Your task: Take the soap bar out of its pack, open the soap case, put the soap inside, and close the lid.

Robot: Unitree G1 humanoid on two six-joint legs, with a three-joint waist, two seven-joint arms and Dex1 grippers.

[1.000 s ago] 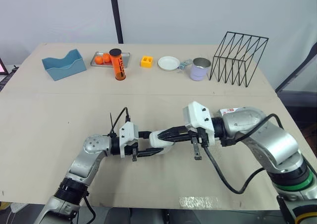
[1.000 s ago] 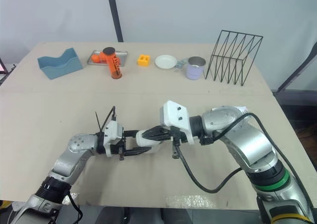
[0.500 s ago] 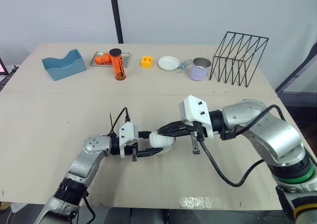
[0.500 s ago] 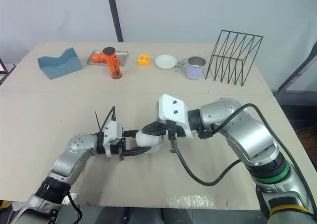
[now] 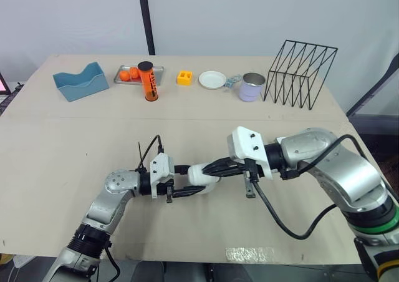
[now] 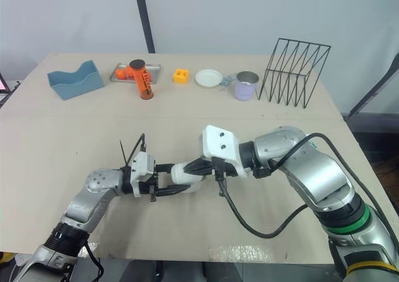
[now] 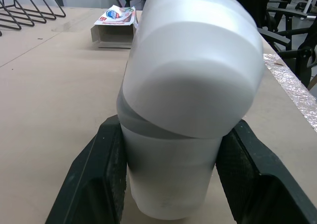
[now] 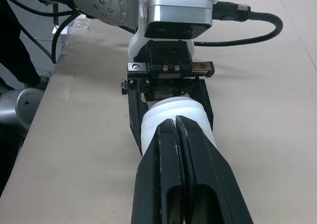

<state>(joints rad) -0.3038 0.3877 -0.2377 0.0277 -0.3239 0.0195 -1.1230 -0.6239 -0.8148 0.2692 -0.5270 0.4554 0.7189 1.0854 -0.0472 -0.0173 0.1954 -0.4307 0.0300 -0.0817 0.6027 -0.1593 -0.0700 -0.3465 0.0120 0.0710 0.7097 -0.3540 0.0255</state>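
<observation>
Soap case point(image 7: 193, 85): white, clamped between both fingers of the left claw point(image 5: 193, 180), mid-table point(image 5: 75, 170) toward the near edge. Lid sits slightly askew on the base. Right claw point(image 8: 177, 122): fingers pressed together, tips on the case. Soap pack point(image 7: 115, 22) lies flat beyond it.

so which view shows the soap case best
The left wrist view: the soap case sits close up in the left gripper, its lid seam plain. The right wrist view has the right gripper covering part of it; the eye views show it from afar.
</observation>
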